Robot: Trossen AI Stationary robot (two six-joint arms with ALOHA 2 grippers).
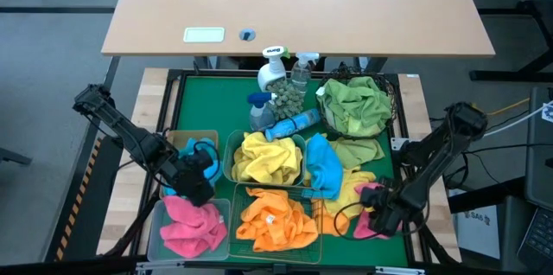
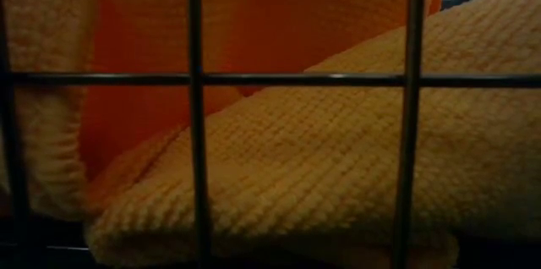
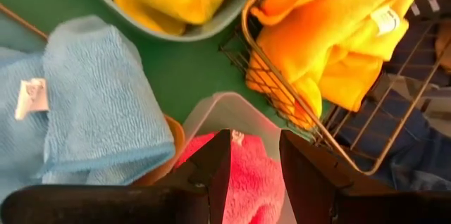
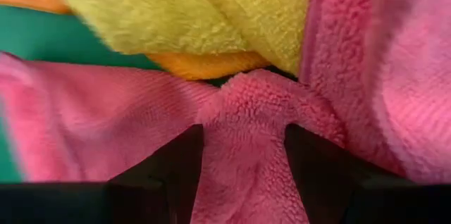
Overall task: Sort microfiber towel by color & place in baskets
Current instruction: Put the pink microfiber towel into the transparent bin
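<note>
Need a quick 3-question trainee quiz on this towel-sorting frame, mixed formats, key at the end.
1. True or false: the clear bin at the table's front left holds pink towels.
2. Multiple choice: the right gripper has its fingers around a fold of which cloth? A) blue B) pink C) green
3. Fill in: the wire basket at the front centre holds ______ towels.

Key
1. True. The left gripper sits just above that bin, jaws apart, nothing between them.
2. B. The pink towel bunches between the fingers, beside a loose yellow towel.
3. Orange; the orange towels fill it.
</note>
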